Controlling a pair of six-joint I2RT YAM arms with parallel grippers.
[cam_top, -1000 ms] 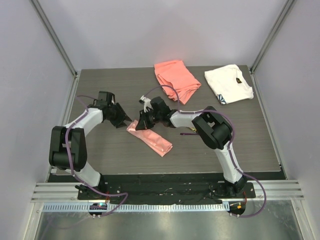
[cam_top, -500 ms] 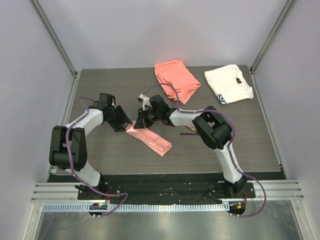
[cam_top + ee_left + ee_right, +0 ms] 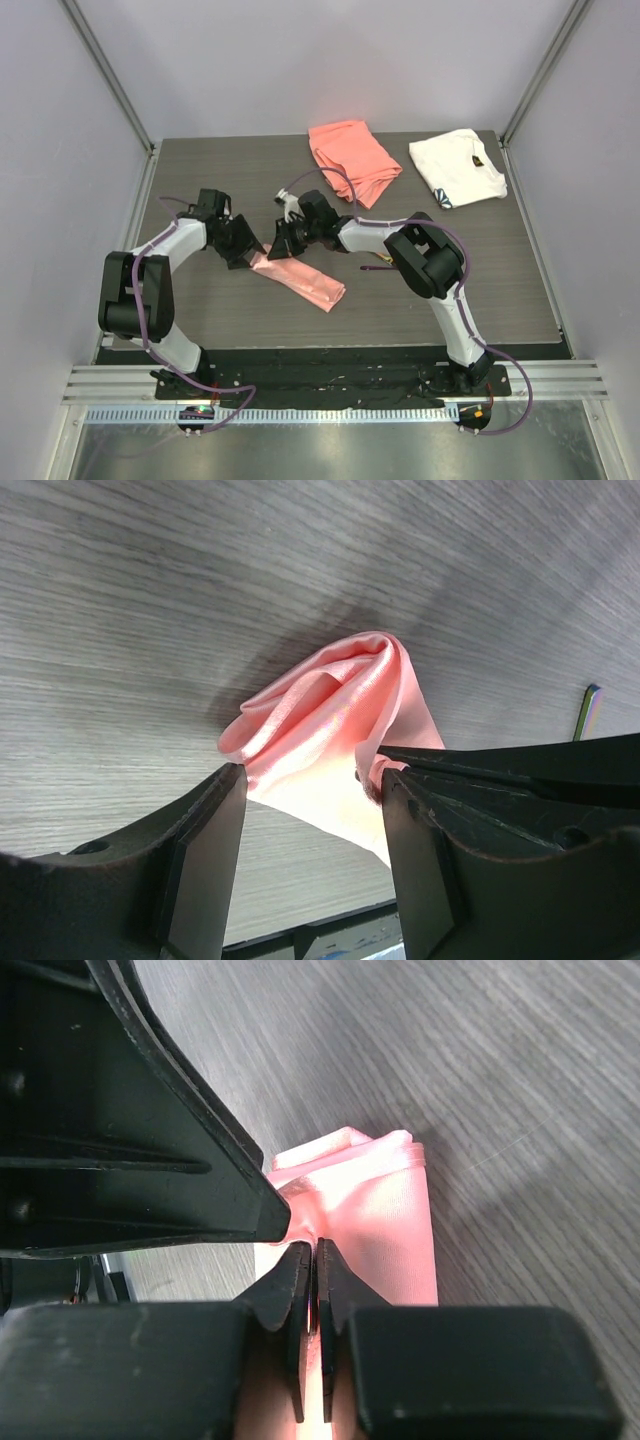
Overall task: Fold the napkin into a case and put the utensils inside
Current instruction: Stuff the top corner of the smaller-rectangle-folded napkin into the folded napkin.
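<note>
Since a sec ago the left claw (image 3: pixel 310 775) opened wider, straddling the case (image 3: pixel 335 705) end; right claw (image 3: pixel 312 1252) pinches cloth there. Contents hidden.

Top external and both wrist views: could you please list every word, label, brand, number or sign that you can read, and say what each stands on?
No text can be read in any view.
On the white cloth there is a dark mark, too small to read.
On the napkin and the coral cloth no print shows.
</note>
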